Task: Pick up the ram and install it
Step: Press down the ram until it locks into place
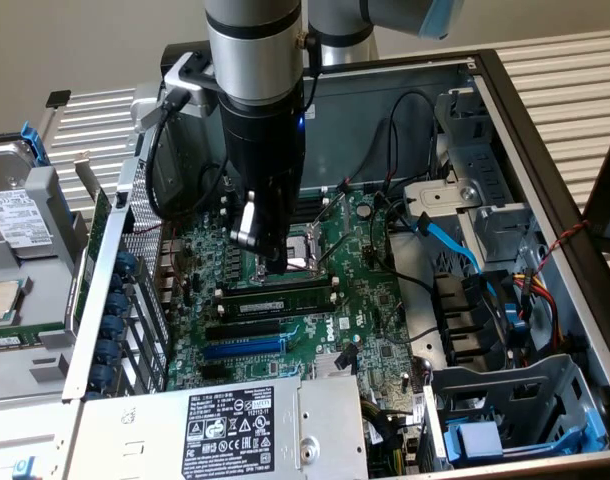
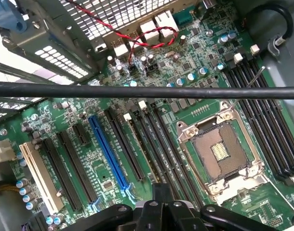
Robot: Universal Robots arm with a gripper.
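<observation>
The ram [image 1: 272,297] already stood on edge in a slot beside the CPU socket [image 1: 303,250], so the install looked essentially done. The gripper [image 1: 263,245] hung just above it, holding nothing; how far its fingers were spread I could not tell.

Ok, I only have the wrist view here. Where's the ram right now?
Observer: In the exterior view the ram stands on edge in a slot beside the CPU socket.
Operator: And the tool?
Observer: The tool hangs over that socket, just above the ram; I can't tell whether they touch.
Operator: Anything outside the case?
Observer: A hard drive lies outside it, on the exterior view's left.
</observation>
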